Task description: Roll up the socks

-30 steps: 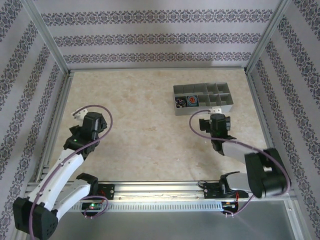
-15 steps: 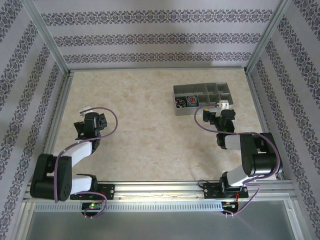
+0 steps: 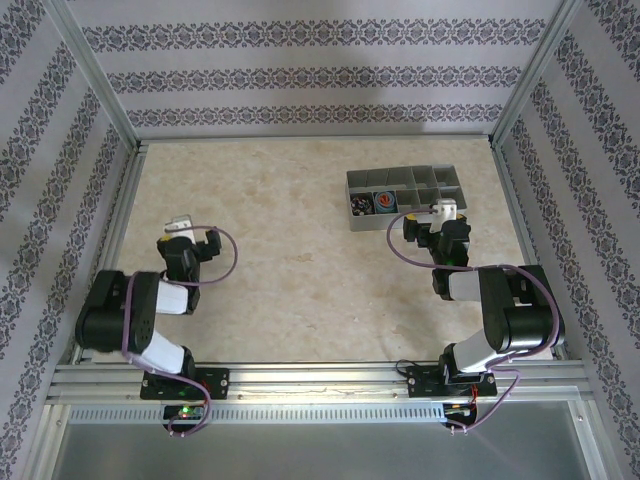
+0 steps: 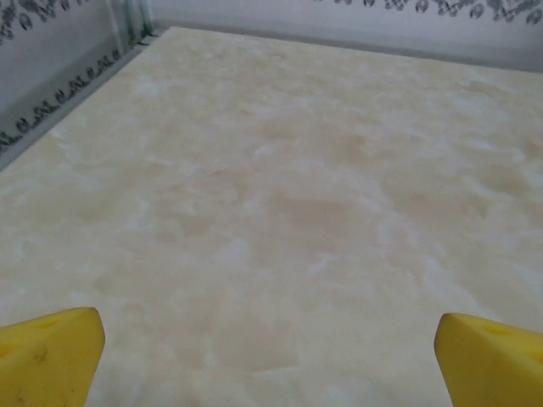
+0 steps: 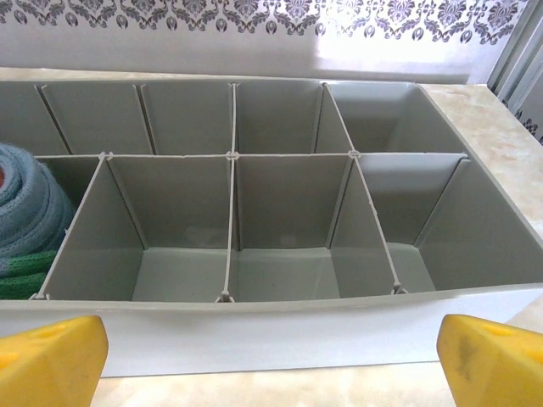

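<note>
Top external | left arm (image 3: pixel 130 315) folded | right pincer (image 3: pixel 445 210) spread beside tray (image 3: pixel 415 180)

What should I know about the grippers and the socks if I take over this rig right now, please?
Left gripper: jaws open, empty, over bare table.
Right gripper: jaws open, empty, facing the grey compartment tray.
Socks: black sock roll and grey-blue sock roll sit in neighbouring compartments at the tray's left end, near row.
Done: both socks look rolled and stowed.
Left: probably nothing; just check the rolls hold.
</note>
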Controlling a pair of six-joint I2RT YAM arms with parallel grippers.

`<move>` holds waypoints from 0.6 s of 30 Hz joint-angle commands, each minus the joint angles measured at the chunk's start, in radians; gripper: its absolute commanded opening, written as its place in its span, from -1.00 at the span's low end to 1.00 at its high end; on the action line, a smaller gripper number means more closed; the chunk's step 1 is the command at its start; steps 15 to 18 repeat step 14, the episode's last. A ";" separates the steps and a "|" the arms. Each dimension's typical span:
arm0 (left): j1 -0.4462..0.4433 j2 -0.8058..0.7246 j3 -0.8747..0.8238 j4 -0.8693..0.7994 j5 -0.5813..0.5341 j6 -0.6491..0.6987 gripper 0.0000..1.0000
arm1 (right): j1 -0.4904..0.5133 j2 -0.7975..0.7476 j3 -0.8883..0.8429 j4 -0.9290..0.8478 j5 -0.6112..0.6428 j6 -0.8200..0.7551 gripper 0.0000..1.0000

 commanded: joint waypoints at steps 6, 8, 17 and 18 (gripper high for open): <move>0.016 -0.021 0.054 -0.015 0.098 0.036 0.99 | 0.010 -0.001 -0.007 0.041 0.009 0.012 0.96; 0.015 0.030 0.034 0.114 0.099 0.049 0.99 | 0.008 0.004 -0.003 0.036 0.007 0.016 0.96; 0.015 0.010 0.012 0.120 0.090 0.039 0.99 | 0.009 -0.006 -0.026 0.065 -0.025 -0.001 0.96; 0.015 0.010 0.012 0.120 0.090 0.039 0.99 | 0.009 -0.006 -0.026 0.065 -0.025 -0.001 0.96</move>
